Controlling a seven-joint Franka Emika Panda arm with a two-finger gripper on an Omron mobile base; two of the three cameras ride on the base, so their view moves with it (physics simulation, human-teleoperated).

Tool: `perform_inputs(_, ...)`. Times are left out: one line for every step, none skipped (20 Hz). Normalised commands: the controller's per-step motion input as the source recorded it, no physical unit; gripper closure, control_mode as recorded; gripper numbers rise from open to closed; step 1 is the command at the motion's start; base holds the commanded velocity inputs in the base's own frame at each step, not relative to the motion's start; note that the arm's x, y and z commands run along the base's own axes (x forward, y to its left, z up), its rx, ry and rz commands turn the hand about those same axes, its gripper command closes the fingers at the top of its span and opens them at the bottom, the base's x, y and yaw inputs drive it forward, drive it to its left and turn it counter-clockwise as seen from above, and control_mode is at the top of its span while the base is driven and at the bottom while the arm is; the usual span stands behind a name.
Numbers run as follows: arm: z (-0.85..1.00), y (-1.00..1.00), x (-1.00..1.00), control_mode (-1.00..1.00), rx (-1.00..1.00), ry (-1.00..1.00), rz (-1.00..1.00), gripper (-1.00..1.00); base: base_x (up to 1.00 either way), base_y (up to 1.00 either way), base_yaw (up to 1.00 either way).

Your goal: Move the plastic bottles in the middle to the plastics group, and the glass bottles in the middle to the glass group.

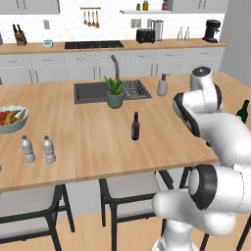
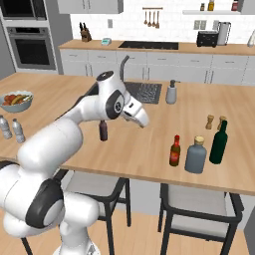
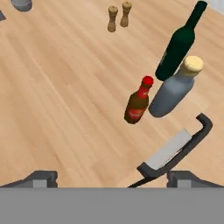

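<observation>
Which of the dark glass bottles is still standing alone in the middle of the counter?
The near-black bottle with the blue label. The brown bottle with the red cap stands beside the grey-blue corked bottle and the green wine bottle.

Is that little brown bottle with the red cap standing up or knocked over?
Standing upright: the brown bottle rests on its base, red cap on top.

Light wooden island desk point(image 1: 93, 142), all upright: fruit bowl point(image 1: 11, 119) and two small clear plastic water bottles point(image 1: 37, 149) side by side at left; near-black slim bottle with blue label point(image 1: 135, 126) alone mid-desk; potted plant point(image 1: 115, 92) by sink point(image 1: 98, 91). Right end: brown red-capped bottle point(image 2: 175, 151), grey-blue corked bottle point(image 2: 195, 155), dark green wine bottle point(image 2: 218, 142) close together, two wooden shakers point(image 2: 215, 122) behind.
</observation>
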Motion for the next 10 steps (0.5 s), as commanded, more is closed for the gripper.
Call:
perform_inputs(0.00,1.00,-0.15,-1.00,0.00,0.16,0.68,-1.00,0.00,0.00,0.00)
perform_inputs(0.00,1.00,-0.15,-1.00,0.00,0.17,0.68,-1.00,0.00,0.00,0.00)
perform_inputs(0.00,1.00,-0.16,-1.00,0.00,0.17,0.68,-1.00,0.00,0.00,0.00)
perform_inputs(0.00,1.00,-0.15,-1.00,-0.01,0.18,0.68,-1.00,0.00,0.00,0.00)
perform_inputs(0.00,1.00,-0.16,-1.00,-0.01,0.19,0.68,-1.00,0.00,0.00,0.00)
perform_inputs(0.00,1.00,-0.16,-1.00,-0.01,0.20,0.68,-1.00,0.00,0.00,0.00)
perform_inputs(0.00,1.00,-0.16,-1.00,-0.01,0.21,0.68,-1.00,0.00,0.00,0.00)
perform_inputs(0.00,1.00,-0.14,-1.00,-0.01,0.20,0.67,-1.00,0.00,0.00,0.00)
perform_inputs(0.00,1.00,-0.09,-1.00,0.00,0.18,0.67,-1.00,0.00,0.00,0.00)
perform_inputs(0.00,1.00,-0.02,-1.00,0.00,0.18,0.66,-1.00,0.00,0.00,0.00)
